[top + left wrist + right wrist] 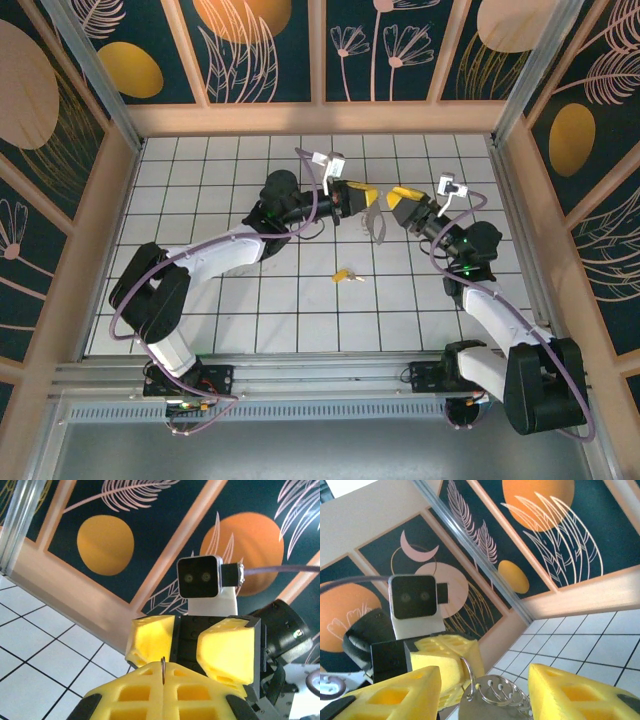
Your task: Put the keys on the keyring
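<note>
Where the two arms meet over the far middle of the table [200,180], the left claw [362,194] and right claw [392,200] face each other, tips near but apart. A pale keyring [376,222] hangs between them, curving down from the left claw's tip. Nearer the bases, a yellow-headed key [345,274] lies alone on the white tiles, well apart from both claws.

Seen from the left wrist, the left claw [164,680] is pressed together, its yellow fingers [125,692] meeting along a seam at the bottom of the view. A thin metal wire of the keyring [163,664] stands upright out of that seam, pinched there. Just beyond, the right claw [186,645] points back this way with its two yellow halves spread and a dark gap between them. The right wrist camera [200,577] sits above it.

Seen from the right wrist, the right claw [485,680] is spread, one yellow half at lower left and the other at lower right. Between them sits the keyring [495,692], here a bunch of coiled silver rings with a flat grey metal piece below, cut off by the lower edge; whether that piece is a key I cannot tell. The bunch appears to touch neither half. Behind it the left claw [447,652] holds a ring loop that rises from the bunch, and the left wrist camera [415,597] stands above
</note>
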